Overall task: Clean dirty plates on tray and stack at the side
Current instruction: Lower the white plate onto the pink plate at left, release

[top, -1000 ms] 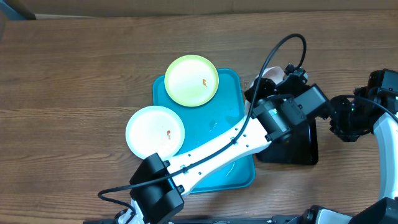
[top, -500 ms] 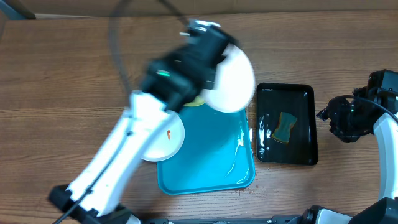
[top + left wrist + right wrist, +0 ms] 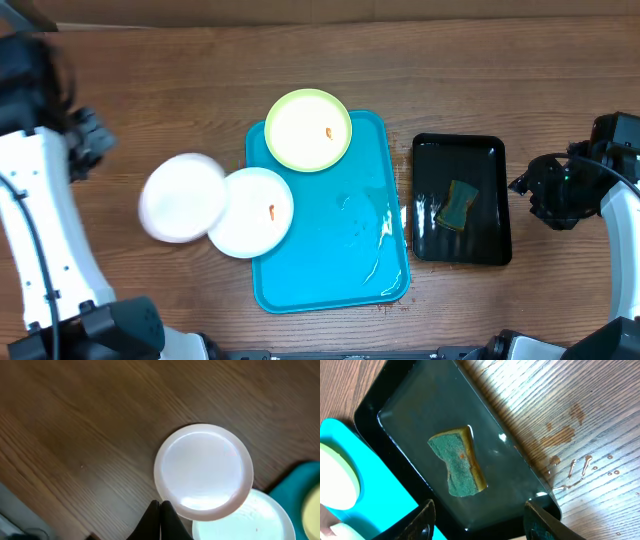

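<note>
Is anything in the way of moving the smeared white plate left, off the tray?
No. The unsmeared white plate in the left gripper only seems to overlap the left rim of the smeared white plate in the left wrist view; it is held well above the table. Nothing visible blocks it.

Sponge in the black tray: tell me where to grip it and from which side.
Probably from straight above with the open right gripper: pinch the sponge across its narrow waist. It lies flat in the black tray, clear of the walls, so both long sides are free.
</note>
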Motion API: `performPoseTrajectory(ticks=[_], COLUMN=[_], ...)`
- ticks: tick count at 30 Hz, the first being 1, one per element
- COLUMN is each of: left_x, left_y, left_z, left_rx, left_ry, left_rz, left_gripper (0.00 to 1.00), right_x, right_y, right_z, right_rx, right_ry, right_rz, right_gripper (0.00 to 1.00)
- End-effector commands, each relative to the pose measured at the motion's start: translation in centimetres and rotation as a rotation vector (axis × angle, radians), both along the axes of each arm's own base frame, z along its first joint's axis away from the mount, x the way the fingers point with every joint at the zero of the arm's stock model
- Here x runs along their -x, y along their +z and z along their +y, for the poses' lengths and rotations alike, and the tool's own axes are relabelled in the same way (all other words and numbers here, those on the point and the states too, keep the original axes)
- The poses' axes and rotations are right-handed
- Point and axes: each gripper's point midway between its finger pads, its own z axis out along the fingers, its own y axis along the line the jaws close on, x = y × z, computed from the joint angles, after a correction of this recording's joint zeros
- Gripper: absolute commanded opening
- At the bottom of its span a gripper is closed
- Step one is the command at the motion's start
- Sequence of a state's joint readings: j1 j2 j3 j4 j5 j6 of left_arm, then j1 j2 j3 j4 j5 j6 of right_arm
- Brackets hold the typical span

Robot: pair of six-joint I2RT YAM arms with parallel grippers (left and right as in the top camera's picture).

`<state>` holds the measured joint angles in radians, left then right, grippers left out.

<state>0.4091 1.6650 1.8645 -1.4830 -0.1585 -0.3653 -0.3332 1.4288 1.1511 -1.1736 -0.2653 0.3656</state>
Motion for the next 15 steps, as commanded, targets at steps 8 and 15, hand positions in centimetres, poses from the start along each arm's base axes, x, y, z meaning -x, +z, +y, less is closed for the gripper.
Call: performPoseTrajectory(ticks=[8, 15], left_x=[3.3, -0.3], left_y=[-11.3, -14.7], left_z=[0.1, -10.2], left_rx=[0.174, 0.52], left_ry=[0.002, -0.548], left_rz=[0.158, -0.058], left_gripper=[0.43, 0.59], right_x=[-0.3, -0.7], right_y=[0.7, 0.9], right_z=[0.0, 0.2], right_rx=[0.008, -0.005], right_ry=[0.025, 0.036], right_rz=[-0.027, -0.052], right_gripper=[0.59, 0.59])
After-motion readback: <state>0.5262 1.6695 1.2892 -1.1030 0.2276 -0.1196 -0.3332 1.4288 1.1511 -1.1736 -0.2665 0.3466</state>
